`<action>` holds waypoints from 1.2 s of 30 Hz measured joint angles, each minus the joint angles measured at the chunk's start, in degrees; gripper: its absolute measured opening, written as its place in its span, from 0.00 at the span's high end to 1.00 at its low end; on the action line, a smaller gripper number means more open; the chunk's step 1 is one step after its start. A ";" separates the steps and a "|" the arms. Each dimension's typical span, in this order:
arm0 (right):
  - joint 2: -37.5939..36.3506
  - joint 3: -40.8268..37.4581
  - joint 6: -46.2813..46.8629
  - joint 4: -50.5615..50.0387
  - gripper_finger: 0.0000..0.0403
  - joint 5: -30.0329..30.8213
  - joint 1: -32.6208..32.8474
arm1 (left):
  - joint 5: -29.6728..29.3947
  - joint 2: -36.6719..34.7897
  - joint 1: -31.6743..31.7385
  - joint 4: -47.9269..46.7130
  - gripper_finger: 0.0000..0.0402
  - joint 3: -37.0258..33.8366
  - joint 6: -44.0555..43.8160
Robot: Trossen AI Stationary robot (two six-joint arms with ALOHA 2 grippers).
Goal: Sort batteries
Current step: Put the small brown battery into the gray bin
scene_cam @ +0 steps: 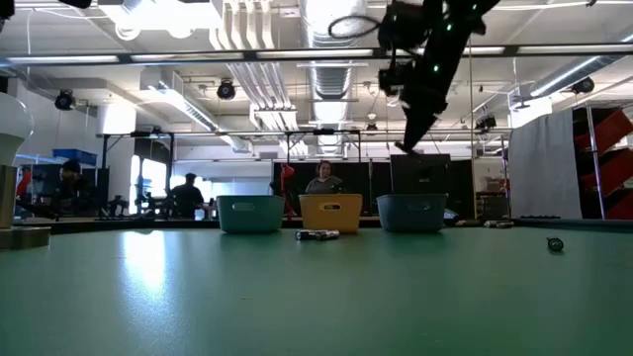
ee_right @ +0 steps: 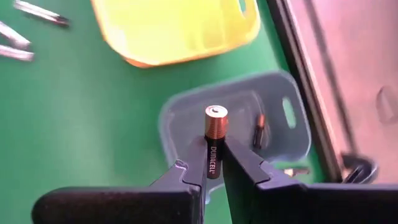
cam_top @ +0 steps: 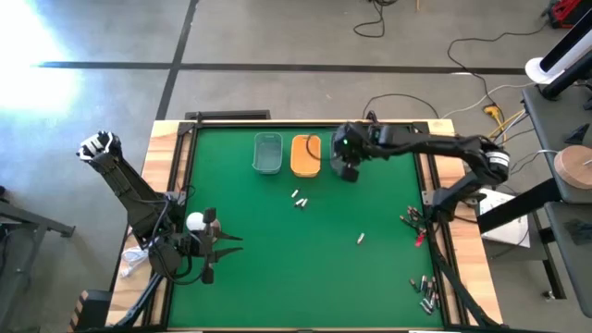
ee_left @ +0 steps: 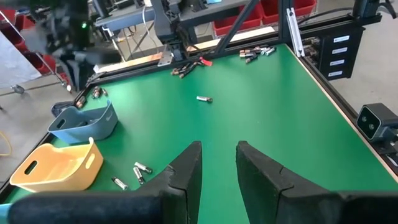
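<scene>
Left end effector point(cam_top: 225, 248) at 8 o'clock on the worktop point(cam_top: 277, 268), fingers point(ee_left: 186, 171) slightly apart, nothing between them. Loose batteries point(cam_top: 300, 199) at centre, one battery point(cam_top: 361, 239) toward 4. Right end effector point(ee_right: 214, 165) at 1 o'clock, above the grey-blue tray point(ee_right: 186, 121), pinching a copper-topped battery point(ee_right: 215, 134) upright. Another cell point(ee_right: 259, 130) lies inside that tray. Orange tray point(cam_top: 305, 155) and clear tray point(cam_top: 267, 153) at 12.
</scene>
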 joint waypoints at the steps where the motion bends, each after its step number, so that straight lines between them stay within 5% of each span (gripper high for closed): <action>1: 1.08 0.00 0.46 0.05 0.93 -0.46 -1.23 | -0.02 0.00 0.00 0.00 0.80 0.00 0.00; 15: 19.34 4.45 2.90 0.39 0.93 -1.95 -8.67 | 0.04 0.00 0.00 -0.13 0.80 0.00 -0.66; 36: 26.67 8.02 2.85 0.06 0.90 -1.88 -12.09 | 0.70 0.00 -0.02 -0.09 0.80 0.00 -0.70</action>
